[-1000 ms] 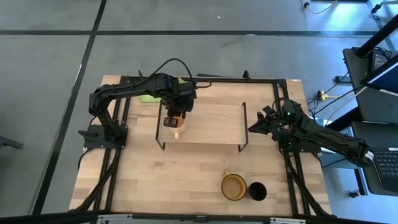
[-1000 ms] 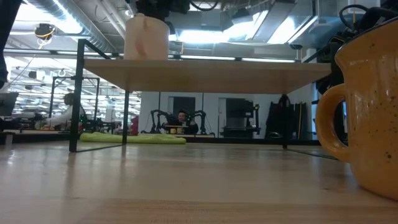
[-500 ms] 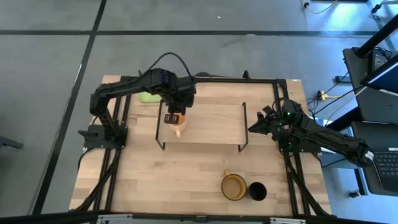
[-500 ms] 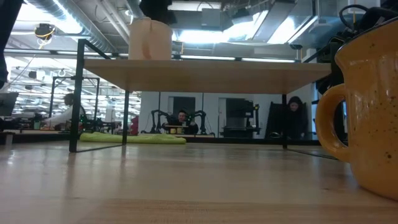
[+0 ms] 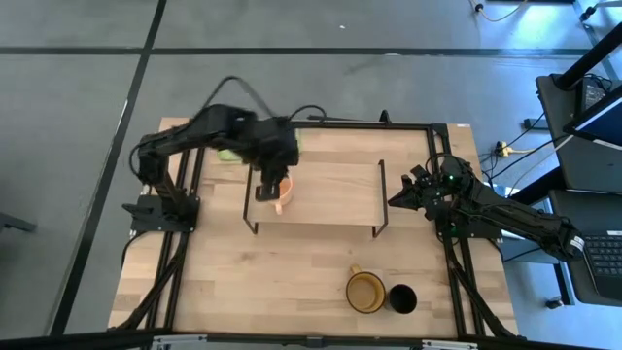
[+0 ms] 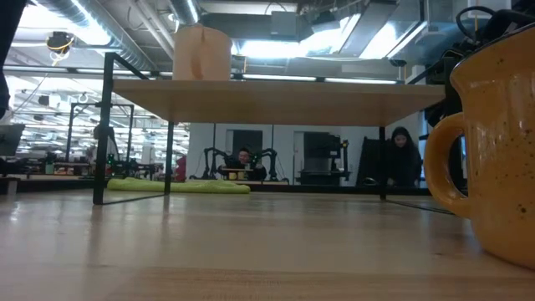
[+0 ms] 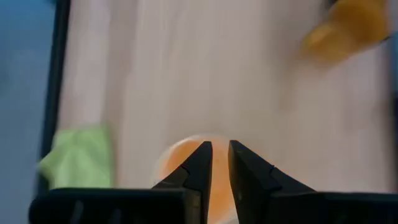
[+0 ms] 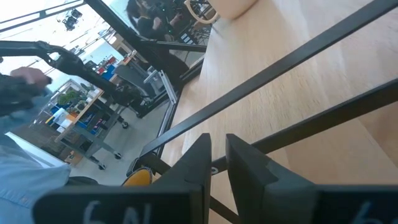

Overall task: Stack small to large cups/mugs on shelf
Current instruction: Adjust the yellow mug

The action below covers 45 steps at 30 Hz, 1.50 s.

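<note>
The orange mug [image 5: 280, 201] stands on the shelf [image 5: 335, 199] at centre left, the left gripper [image 5: 269, 181] above it with fingers nearly together and empty (right gripper [image 5: 403, 194] likewise, idle at the shelf's right end), while the yellow mug [image 5: 366, 291] and black cup [image 5: 402, 298] wait at lower right

Two mugs [image 5: 279, 197] [image 5: 365, 291], one black cup [image 5: 402, 299], one shelf [image 5: 330, 194], one green cloth [image 5: 229, 153]

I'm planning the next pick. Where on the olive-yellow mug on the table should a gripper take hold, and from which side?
Grip the olive-yellow mug by its rim wall, coming straight down from above: it stands upright with its mouth open. Pinch the wall on the side away from the black cup, which sits close beside it, and clear of the handle, which points toward the shelf.
</note>
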Each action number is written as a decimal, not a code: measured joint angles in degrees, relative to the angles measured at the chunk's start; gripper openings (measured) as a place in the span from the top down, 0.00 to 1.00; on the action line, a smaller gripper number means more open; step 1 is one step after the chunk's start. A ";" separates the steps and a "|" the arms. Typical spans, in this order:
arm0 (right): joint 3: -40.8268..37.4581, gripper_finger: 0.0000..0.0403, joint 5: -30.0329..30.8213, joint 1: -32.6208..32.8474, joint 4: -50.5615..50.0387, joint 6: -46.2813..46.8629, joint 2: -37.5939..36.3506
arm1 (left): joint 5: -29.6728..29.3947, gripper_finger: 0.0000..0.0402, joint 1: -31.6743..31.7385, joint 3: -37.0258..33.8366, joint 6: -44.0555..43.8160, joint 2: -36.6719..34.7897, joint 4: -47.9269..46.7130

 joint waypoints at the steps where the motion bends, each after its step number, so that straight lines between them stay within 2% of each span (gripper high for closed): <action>1: 0.01 0.87 0.00 0.01 0.02 0.00 -0.02 | -0.05 0.89 -2.11 2.47 -2.11 -0.06 0.29; 3: 0.01 0.87 0.00 -0.01 0.00 -0.01 -0.02 | -1.55 0.90 -6.10 6.31 -6.53 -0.29 1.52; 7: 0.01 0.87 0.01 0.00 -0.02 0.00 -0.01 | -8.82 0.92 -14.62 2.41 -11.99 -4.87 10.45; 13: 0.01 0.87 0.00 -0.01 -0.09 0.01 -0.01 | -25.72 0.94 -27.60 0.97 -23.13 -6.17 11.74; 19: 0.01 0.87 0.85 0.01 0.12 0.00 0.00 | -39.02 0.94 -38.60 -3.39 -35.64 -6.17 13.87; 21: 0.01 0.87 5.33 0.01 1.20 -0.04 0.00 | -43.75 0.94 -41.67 -6.03 -39.86 -6.17 14.36; 25: 0.01 0.87 19.48 -0.01 2.13 0.91 0.00 | -50.20 0.94 -46.55 -12.66 -51.39 -6.17 14.53; 26: 0.01 0.87 21.65 -0.02 2.00 3.95 0.00 | -51.21 0.94 -47.53 -14.39 -54.43 -6.16 14.53; 28: -0.02 0.87 22.23 -0.01 2.80 13.63 -0.03 | -52.88 0.94 -49.08 -17.95 -60.10 -6.15 15.13; 29: -0.13 0.87 22.61 0.00 5.93 14.22 0.02 | -53.52 0.94 -49.64 -19.71 -62.79 -6.16 15.86; 30: -0.38 0.87 21.09 0.23 10.82 13.39 0.11 | -54.05 0.94 -50.14 -21.52 -65.03 -6.15 16.84; 32: 0.76 0.87 13.02 1.25 26.76 11.94 -0.16 | -54.28 0.94 -51.02 -25.10 -68.50 -6.15 19.54; 34: 2.66 0.87 6.68 1.85 36.74 13.43 -0.34 | -53.97 0.94 -51.47 -28.66 -70.89 -6.15 22.51; 37: 7.73 0.87 -0.61 2.30 35.96 15.26 0.00 | -52.68 0.94 -52.14 -33.09 -73.81 -6.15 25.58; 45: 24.39 0.87 -5.84 2.43 21.88 8.66 0.93 | -53.32 0.94 -53.49 -36.06 -75.58 -6.19 25.59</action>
